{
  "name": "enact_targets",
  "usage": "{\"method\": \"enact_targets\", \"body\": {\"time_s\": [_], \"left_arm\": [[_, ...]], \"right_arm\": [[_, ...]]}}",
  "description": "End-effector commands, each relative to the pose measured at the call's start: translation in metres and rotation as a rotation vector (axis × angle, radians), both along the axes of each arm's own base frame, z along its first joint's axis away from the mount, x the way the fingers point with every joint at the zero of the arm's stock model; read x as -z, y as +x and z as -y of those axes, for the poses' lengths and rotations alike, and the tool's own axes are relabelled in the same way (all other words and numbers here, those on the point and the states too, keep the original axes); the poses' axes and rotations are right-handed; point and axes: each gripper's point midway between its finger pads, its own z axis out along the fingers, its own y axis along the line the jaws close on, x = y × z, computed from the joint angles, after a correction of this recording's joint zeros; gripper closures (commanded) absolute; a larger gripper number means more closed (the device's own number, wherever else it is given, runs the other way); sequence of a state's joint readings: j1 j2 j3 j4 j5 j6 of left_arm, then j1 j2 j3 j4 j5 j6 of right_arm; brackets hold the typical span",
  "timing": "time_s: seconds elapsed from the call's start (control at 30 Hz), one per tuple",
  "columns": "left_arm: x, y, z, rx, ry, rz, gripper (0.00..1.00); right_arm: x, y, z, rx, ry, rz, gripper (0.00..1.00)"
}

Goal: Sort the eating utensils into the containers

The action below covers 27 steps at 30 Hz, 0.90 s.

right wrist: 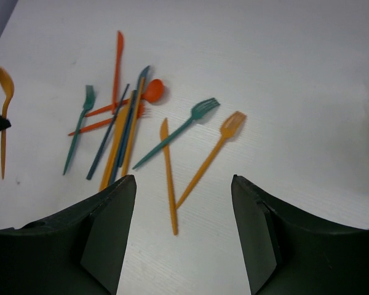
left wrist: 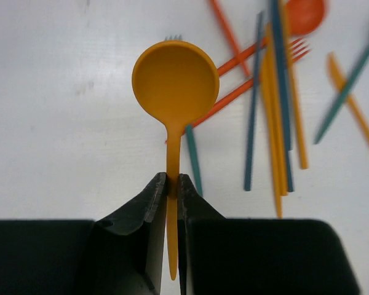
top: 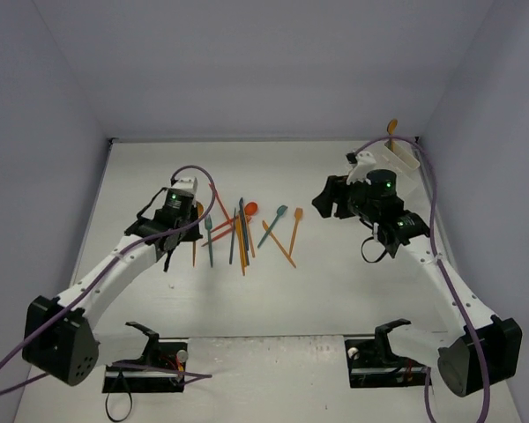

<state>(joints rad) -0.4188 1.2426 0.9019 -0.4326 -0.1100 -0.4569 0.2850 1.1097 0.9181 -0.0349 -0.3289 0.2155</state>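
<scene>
My left gripper [left wrist: 171, 184] is shut on the handle of an orange spoon [left wrist: 175, 80], with the round bowl pointing away from the fingers. In the top view this gripper [top: 187, 214] is at the left edge of the pile of eating utensils [top: 242, 231]. The pile holds orange, teal and dark blue pieces [left wrist: 277, 110]. A teal fork [left wrist: 194, 161] lies partly under the held spoon. My right gripper [right wrist: 184, 184] is open and empty above an orange knife [right wrist: 168, 175], an orange fork [right wrist: 212, 153] and a teal fork [right wrist: 172, 132]. The containers [top: 404, 160] stand at the far right.
An orange spoon [top: 391, 128] sticks up out of the white bin at the back right. Grey walls close in the table [top: 273, 300] on the left, back and right. The right arm [top: 379, 207] is between the pile and the bins.
</scene>
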Motion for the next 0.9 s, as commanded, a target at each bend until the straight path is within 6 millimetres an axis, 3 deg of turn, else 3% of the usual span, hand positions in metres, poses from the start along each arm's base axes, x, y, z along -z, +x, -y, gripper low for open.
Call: {"method": "enact_targets", "body": {"time_s": [0.0,0.1,0.3,0.43,0.67,0.87], "left_arm": [[-0.095,0.022,0.04,0.29,-0.079,0.34,1.0],[-0.127,0.016,0.061,0.385,-0.115,0.428,1.0],[-0.17,0.004,0.102,0.539,-0.154,0.52,1.0],[-0.192,-0.002,0.118,0.578,-0.161,0.569,1.0],[-0.198,-0.004,0.13,0.602,-0.155,0.582,1.0],[-0.196,-0.006,0.136,0.62,-0.141,0.584,1.0]], "right_arm": [[-0.064,0.003,-0.058,-0.161,0.06,0.152,0.39],[-0.093,0.0,-0.087,-0.224,0.077,0.208,0.39],[-0.128,-0.011,-0.142,-0.326,0.101,0.288,0.39],[-0.139,-0.012,-0.163,-0.355,0.099,0.316,0.39],[-0.132,-0.007,-0.188,-0.354,0.082,0.309,0.4],[-0.126,0.003,-0.187,-0.302,0.068,0.303,0.46]]}}
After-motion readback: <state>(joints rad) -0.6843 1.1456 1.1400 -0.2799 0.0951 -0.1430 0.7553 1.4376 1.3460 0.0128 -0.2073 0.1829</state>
